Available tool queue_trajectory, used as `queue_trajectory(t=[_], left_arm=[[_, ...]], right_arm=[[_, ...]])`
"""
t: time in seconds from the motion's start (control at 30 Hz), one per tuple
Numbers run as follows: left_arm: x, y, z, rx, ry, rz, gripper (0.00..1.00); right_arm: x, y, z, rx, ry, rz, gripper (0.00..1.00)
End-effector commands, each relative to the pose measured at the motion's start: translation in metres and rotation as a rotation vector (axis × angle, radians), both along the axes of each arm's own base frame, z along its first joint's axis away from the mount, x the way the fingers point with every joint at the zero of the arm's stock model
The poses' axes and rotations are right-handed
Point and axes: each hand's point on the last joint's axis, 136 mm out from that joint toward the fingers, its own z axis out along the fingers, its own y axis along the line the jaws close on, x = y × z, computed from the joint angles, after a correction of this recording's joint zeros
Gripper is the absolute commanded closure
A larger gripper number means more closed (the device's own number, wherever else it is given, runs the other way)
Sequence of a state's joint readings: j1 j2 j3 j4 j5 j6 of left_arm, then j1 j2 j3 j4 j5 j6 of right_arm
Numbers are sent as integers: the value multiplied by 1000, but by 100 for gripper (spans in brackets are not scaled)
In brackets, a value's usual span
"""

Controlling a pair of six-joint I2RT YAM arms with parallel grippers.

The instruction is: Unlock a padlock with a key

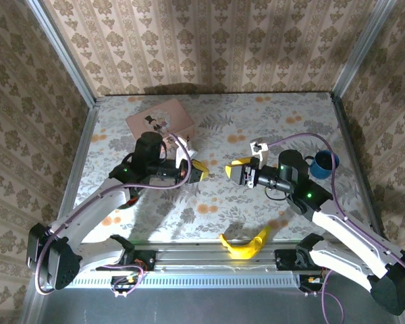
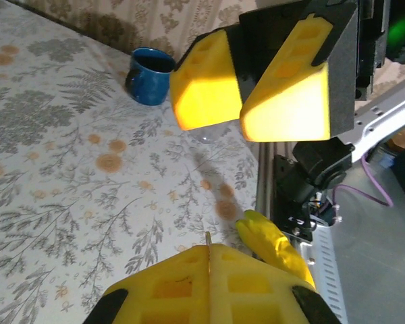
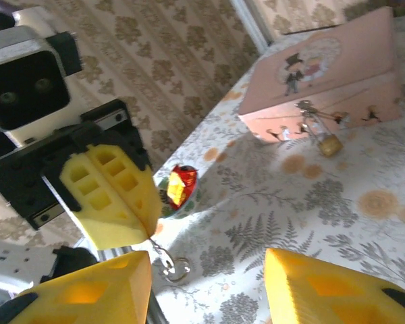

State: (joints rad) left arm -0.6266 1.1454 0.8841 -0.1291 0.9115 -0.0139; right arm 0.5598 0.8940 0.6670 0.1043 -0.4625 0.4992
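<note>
The small brass padlock [image 3: 329,144] hangs by its thin shackle from the front latch of the pink tin [image 3: 324,74], far from both grippers. My left gripper [image 1: 201,170] is shut on the key [image 3: 156,248]. The key's blade and ring dangle below that gripper's yellow fingers [image 3: 111,196], and its thin edge [image 2: 208,238] pokes out between the closed pads. Facing it close by, my right gripper [image 1: 237,170] stands open and empty, its two yellow fingers [image 3: 88,290] spread halfway. The key hangs just beyond the right gripper's left finger.
A blue mug [image 1: 322,164] stands at the right, behind the right arm. A banana [image 1: 244,244] lies at the table's near edge. A small bowl holding something red and yellow [image 3: 181,189] sits beneath the left arm. The pink tin [image 1: 160,120] is at the back left.
</note>
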Motion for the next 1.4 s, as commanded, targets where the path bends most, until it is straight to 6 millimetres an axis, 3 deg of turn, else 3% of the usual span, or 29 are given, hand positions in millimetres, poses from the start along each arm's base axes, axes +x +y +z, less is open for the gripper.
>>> queue_trajectory(t=[0.0, 0.2, 0.4, 0.67, 1.0, 1.2, 1.37], left_arm=[[-11, -2, 15, -43, -36, -94, 100], [-14, -4, 19, -72, -39, -120, 100], [-13, -2, 26, -95, -50, -120, 100], [-3, 4, 31, -137, -16, -88, 100], [-6, 3, 31, -143, 8, -116, 100], [-9, 4, 30, -136, 17, -122, 100], [-10, 4, 30, -133, 22, -128, 100]], right_arm=[[-13, 13, 17, 53, -66, 122, 49], [-22, 31, 20, 65, -63, 242, 53], [-26, 48, 15, 50, -35, 345, 64], [-26, 53, 14, 45, -46, 382, 70], [-19, 56, 13, 34, -51, 367, 72], [-17, 53, 13, 20, -69, 339, 64], [-20, 52, 18, 24, -87, 354, 67]])
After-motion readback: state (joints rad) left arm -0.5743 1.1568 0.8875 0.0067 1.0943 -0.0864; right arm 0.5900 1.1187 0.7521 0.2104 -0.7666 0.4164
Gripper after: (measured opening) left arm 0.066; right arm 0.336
